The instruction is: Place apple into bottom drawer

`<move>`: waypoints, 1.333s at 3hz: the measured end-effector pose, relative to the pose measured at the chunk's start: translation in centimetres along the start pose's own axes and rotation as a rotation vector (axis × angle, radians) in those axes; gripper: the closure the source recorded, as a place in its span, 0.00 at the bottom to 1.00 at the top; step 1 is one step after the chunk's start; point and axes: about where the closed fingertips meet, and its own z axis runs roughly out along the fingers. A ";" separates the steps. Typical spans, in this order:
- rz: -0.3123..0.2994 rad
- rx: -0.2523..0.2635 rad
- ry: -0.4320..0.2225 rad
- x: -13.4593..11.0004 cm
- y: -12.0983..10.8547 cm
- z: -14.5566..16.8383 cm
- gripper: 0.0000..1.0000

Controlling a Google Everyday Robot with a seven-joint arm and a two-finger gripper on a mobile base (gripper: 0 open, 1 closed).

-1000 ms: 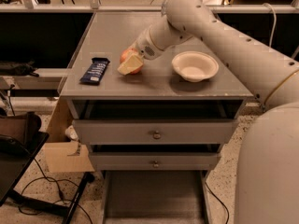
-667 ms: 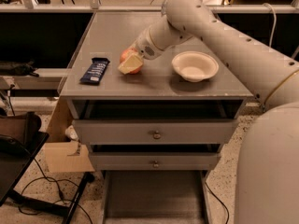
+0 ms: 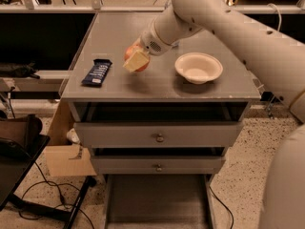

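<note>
The red-orange apple [image 3: 129, 53] is over the left-middle of the grey cabinet top [image 3: 119, 32]. It appears slightly raised, with a shadow under it. My gripper [image 3: 137, 59] reaches in from the upper right and is shut on the apple. One pale finger [image 3: 135, 61] covers the apple's front, and the other finger is hidden behind it. The bottom drawer [image 3: 157, 202] is pulled out at the foot of the cabinet, and its flat grey floor shows.
A white bowl [image 3: 198, 67] stands right of the apple. A dark blue snack packet [image 3: 96, 72] lies to its left. Two upper drawers with round knobs [image 3: 159, 137] are slightly open. A cardboard box [image 3: 66, 159] and cables sit on the floor at left.
The gripper and the apple have moved slightly up and toward the right, away from the snack packet.
</note>
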 end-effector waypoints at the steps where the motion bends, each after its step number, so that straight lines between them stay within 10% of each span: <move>1: -0.046 0.076 0.022 -2.2 3.3 -6.1 1.00; 3: -0.051 0.227 0.002 -1.9 13.6 -15.7 1.00; 4: 0.000 0.278 -0.037 2.8 16.5 -15.2 1.00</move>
